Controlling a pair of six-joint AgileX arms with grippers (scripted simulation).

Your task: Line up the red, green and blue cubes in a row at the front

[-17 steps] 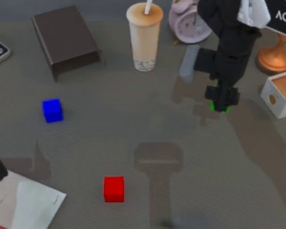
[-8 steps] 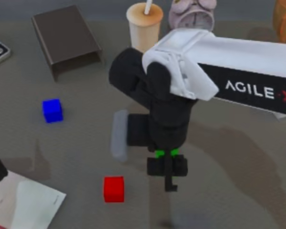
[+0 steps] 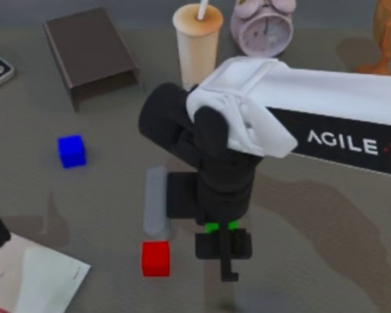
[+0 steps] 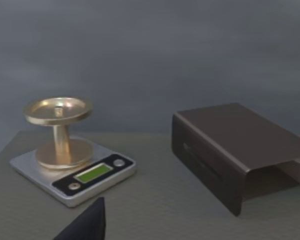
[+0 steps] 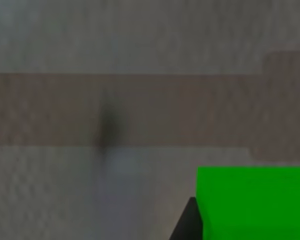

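Your right end effector (image 3: 224, 244) hovers low over the front of the bench (image 3: 326, 261), closed on the green cube (image 3: 221, 227), which shows only as a sliver under the wrist. The red cube (image 3: 156, 258) already lies at the front, just beside it; whether green has touched down is probably not yet decidable. The blue cube (image 3: 72, 150) remains well apart at the left. The left arm is parked at the left edge.
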